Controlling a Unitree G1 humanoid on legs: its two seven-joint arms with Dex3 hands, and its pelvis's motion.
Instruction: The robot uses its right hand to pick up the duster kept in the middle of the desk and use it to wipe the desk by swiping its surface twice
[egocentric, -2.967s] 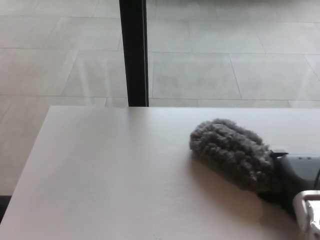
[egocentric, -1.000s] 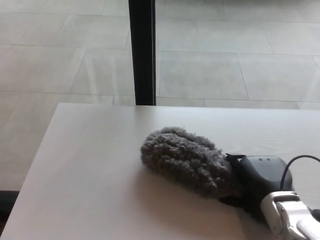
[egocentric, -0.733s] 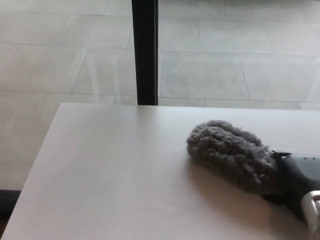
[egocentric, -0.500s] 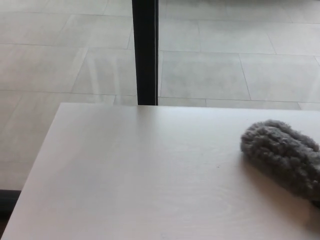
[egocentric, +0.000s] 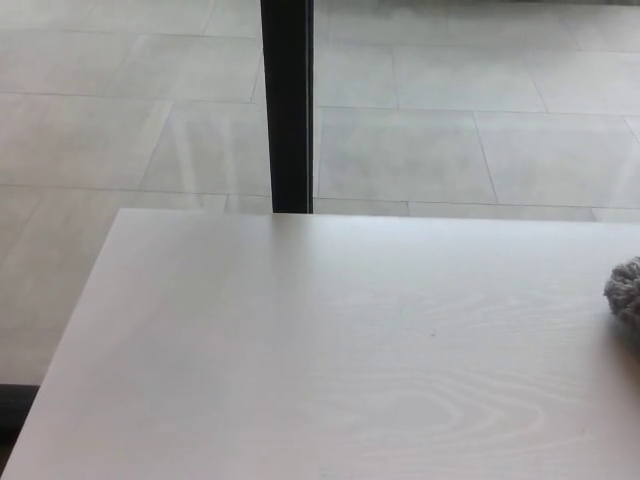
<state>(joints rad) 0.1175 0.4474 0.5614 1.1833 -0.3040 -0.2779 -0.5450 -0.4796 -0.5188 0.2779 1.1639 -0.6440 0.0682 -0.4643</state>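
Observation:
Only the fluffy grey tip of the duster (egocentric: 626, 288) shows, at the right edge of the head view, resting on the pale wooden desk (egocentric: 300, 360). The rest of the duster runs out of the picture to the right. Neither of my hands shows in the picture.
The desk's left edge (egocentric: 70, 350) and far edge (egocentric: 380, 215) border a tiled floor (egocentric: 130, 120). A black vertical post (egocentric: 288, 100) stands just behind the desk's far edge.
The duster has swept to the right across the desk, from the middle to almost out of view. My right hand, seen holding it a second ago, has left the picture.

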